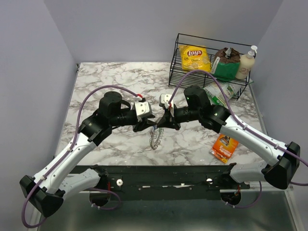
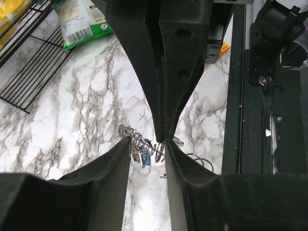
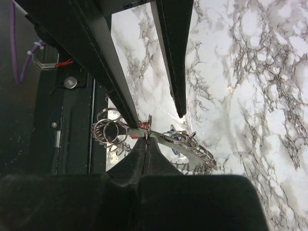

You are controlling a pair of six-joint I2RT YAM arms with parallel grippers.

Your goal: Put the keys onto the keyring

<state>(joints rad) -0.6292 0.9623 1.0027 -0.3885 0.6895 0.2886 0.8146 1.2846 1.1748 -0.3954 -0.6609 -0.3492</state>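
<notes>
The keyring (image 1: 155,138), a flat grey ring strung with several small wire loops, hangs above the marble between both grippers. My right gripper (image 1: 162,122) is shut, pinching its rim edge-on in the right wrist view (image 3: 146,139); the flat band (image 3: 164,138) runs right from there. My left gripper (image 1: 147,126) is open, its fingers (image 2: 115,163) either side of the loops (image 2: 139,143). One finger (image 3: 126,108) touches the ring, the other stands clear. A blue key (image 2: 144,159), a pale green key (image 2: 178,141) and a red key (image 3: 142,125) hang by the ring.
A black wire basket (image 1: 174,57) at the back right holds a yellow Lay's packet (image 1: 195,57), a green bag and a soap bottle (image 1: 246,62). A green-white packet (image 1: 216,91) lies in front of it. An orange snack packet (image 1: 224,147) lies at the front right.
</notes>
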